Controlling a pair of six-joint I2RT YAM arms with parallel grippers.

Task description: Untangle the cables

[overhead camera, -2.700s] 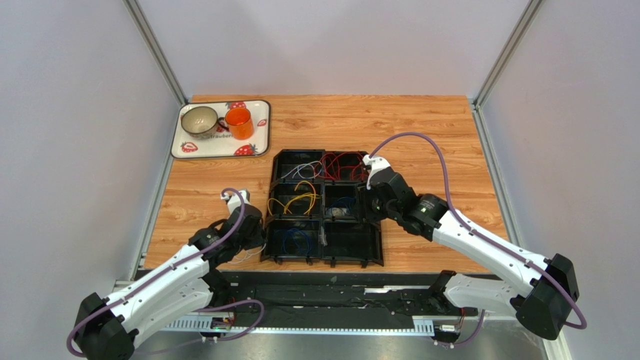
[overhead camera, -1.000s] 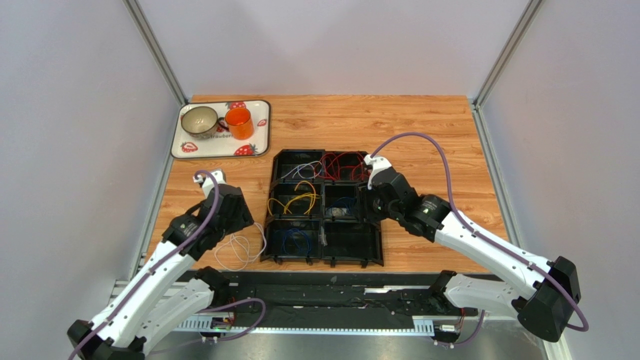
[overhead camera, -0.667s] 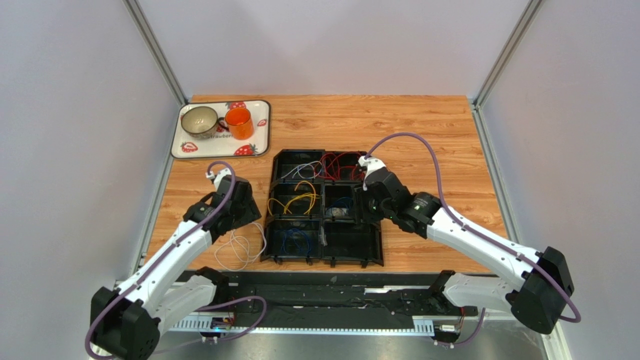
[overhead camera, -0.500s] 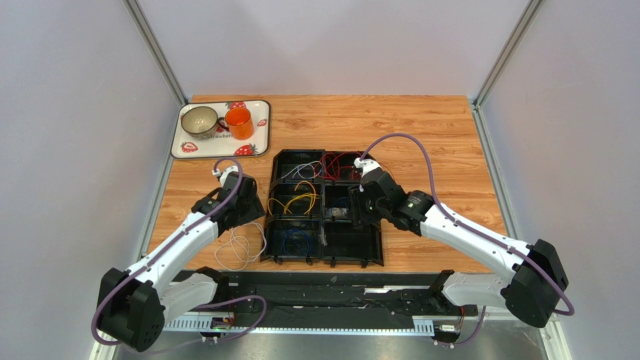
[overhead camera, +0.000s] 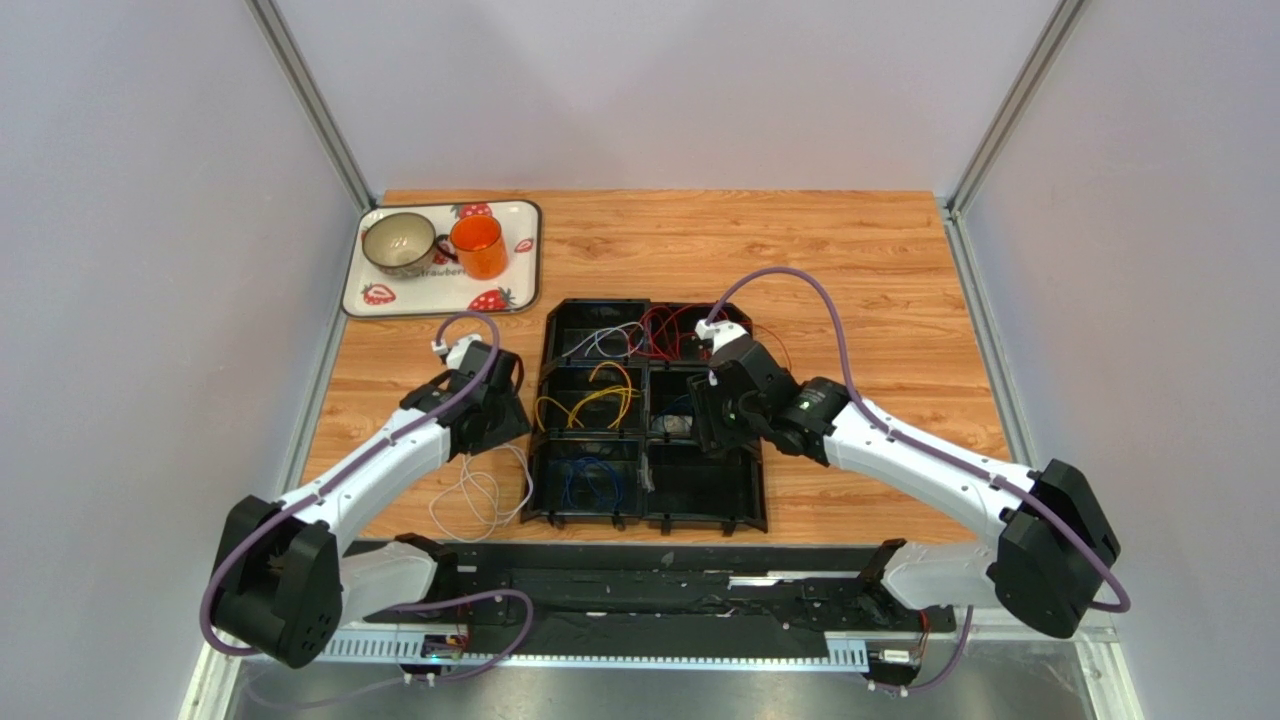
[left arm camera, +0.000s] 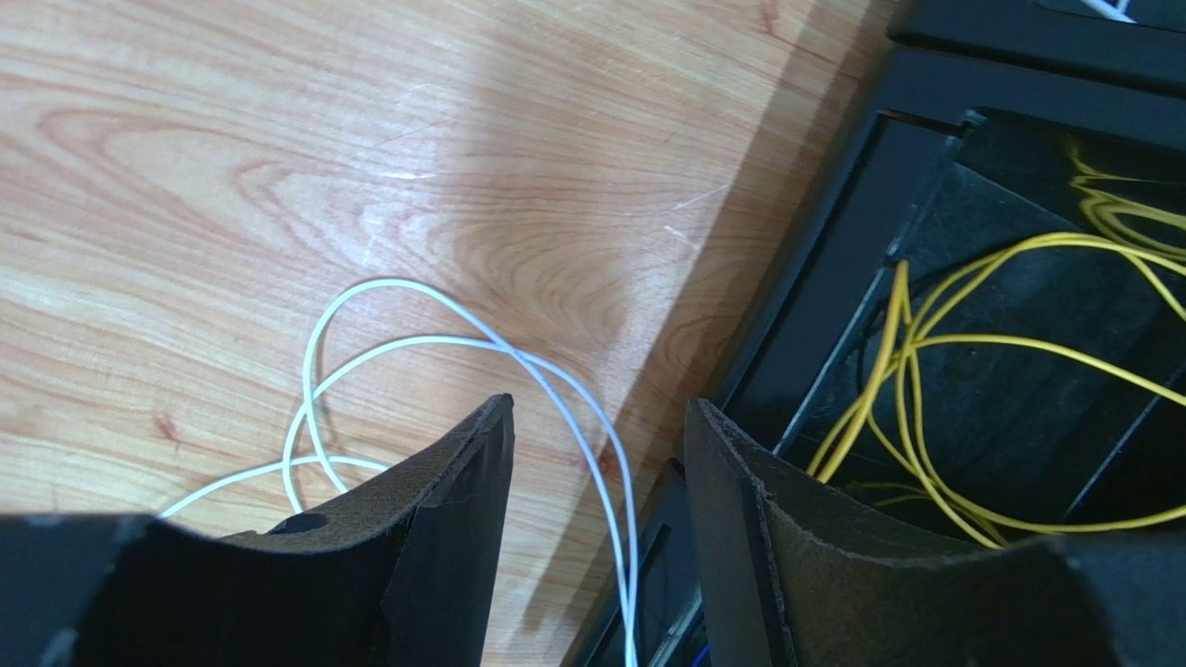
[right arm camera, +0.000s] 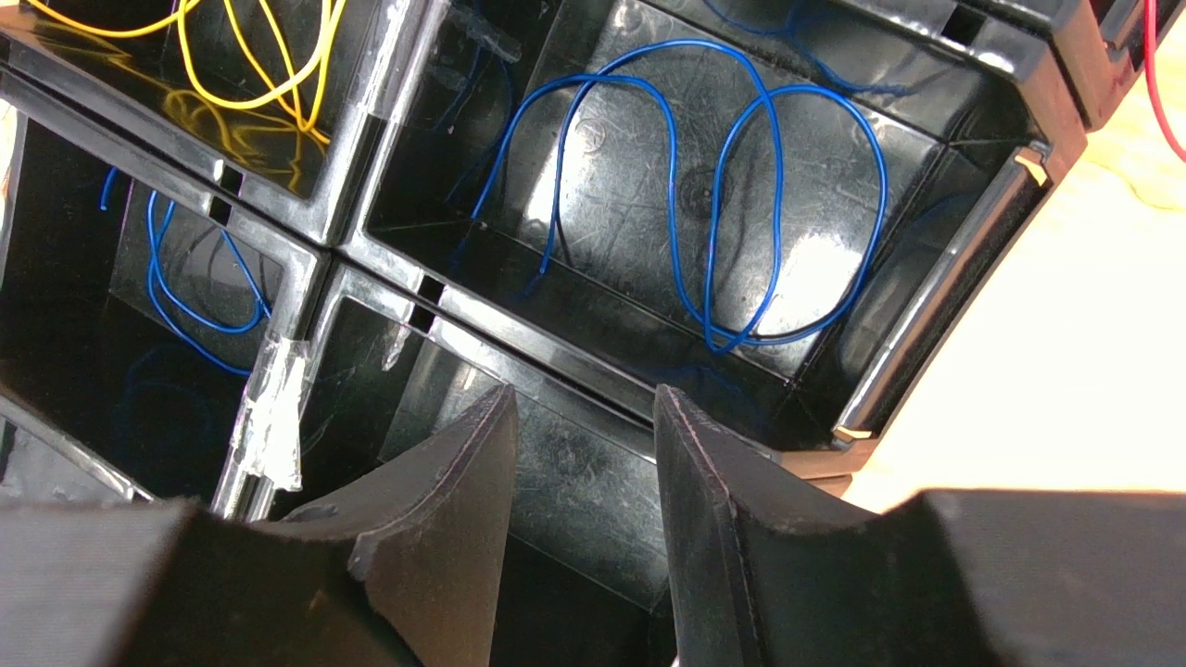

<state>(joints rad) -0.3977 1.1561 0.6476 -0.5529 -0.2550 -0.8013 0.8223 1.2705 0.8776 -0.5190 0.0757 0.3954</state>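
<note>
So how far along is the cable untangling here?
Done: yellow cables, red cables and blue cables lie in separate compartments of the black tray. In hand: the left end effector hangs open over the white cable, loose on the table beside the tray; nothing gripped. The right end effector is open and empty above the tray. Left: probably binning that white cable.

We see a wooden table (overhead camera: 842, 255) with a light, streaky grain. In its far left corner lies a white tray (overhead camera: 523, 270) printed with strawberries. Near the middle sits a black organiser (overhead camera: 646, 518) of six compartments, two across and three deep. Just left of its near end, loops of a thin white cable (left arm camera: 418, 339) lie on the bare wood, one strand running close beside the organiser's wall.
</note>
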